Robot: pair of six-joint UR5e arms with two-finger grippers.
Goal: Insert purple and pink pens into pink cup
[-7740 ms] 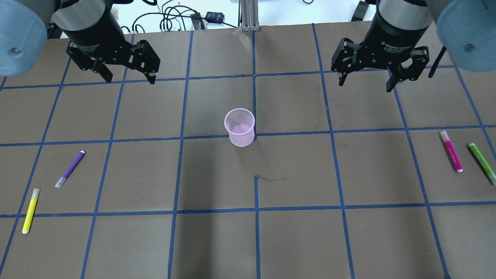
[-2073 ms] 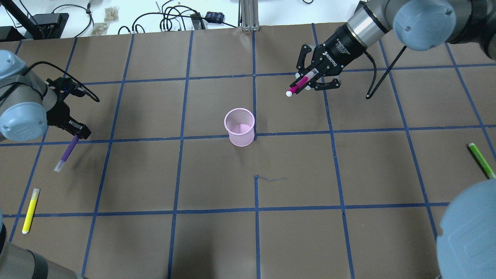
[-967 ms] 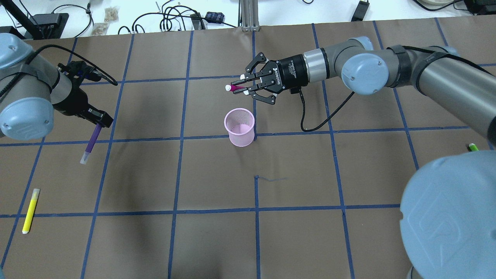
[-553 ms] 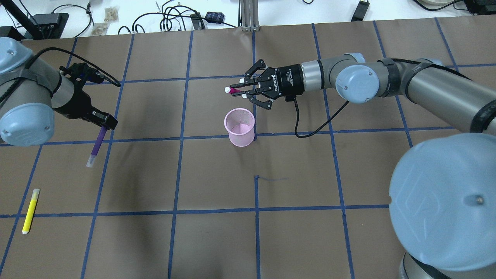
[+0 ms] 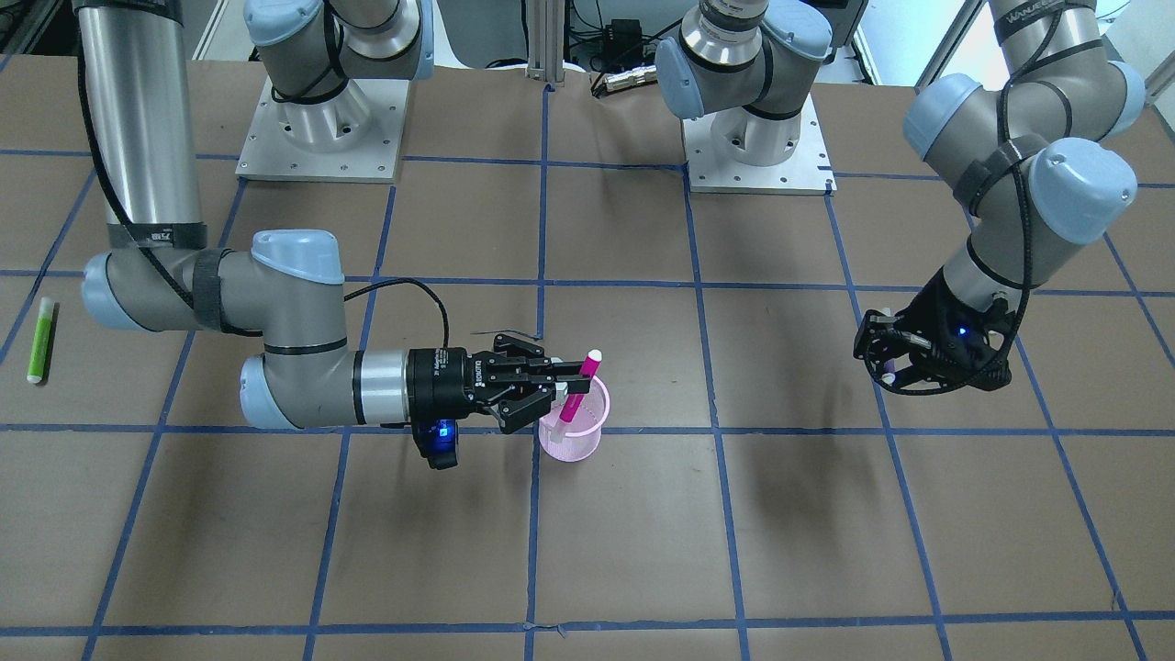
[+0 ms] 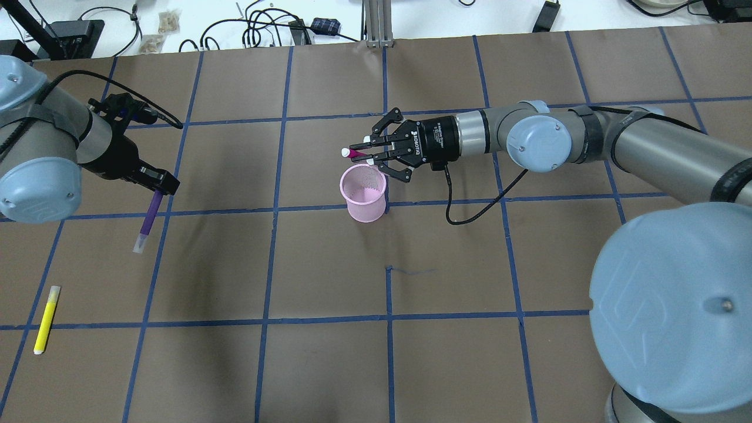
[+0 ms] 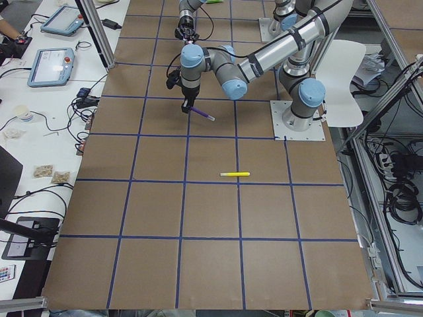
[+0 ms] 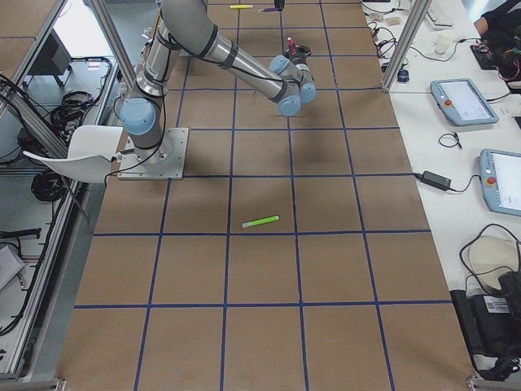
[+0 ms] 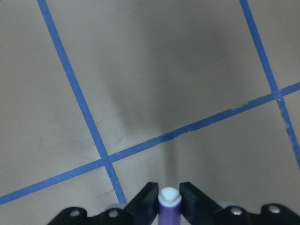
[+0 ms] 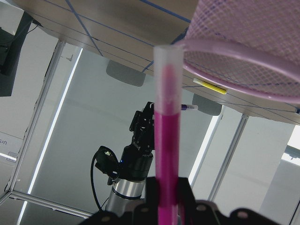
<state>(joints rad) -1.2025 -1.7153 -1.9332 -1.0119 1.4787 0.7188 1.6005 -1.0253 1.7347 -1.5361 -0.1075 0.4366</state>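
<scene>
Neither pen is in the pink cup (image 6: pixel 364 194) yet, though the pink one looks close. The right gripper (image 6: pixel 368 154) has its fingers clamped on the pink pen (image 5: pixel 576 390), which is tilted with its lower end at the cup's far rim. The wrist view puts the clear cap right at the mesh rim, but whether it has passed inside cannot be told. What seems left for this pen is a short lowering and a release. The left gripper (image 6: pixel 161 184) is closed around the purple pen (image 6: pixel 148 220) and holds it hanging above the table (image 6: pixel 446 352), well to the left of the cup. That pen's carry and drop are both still to do. The yellow pen (image 6: pixel 46 319) lies at the near left.
</scene>
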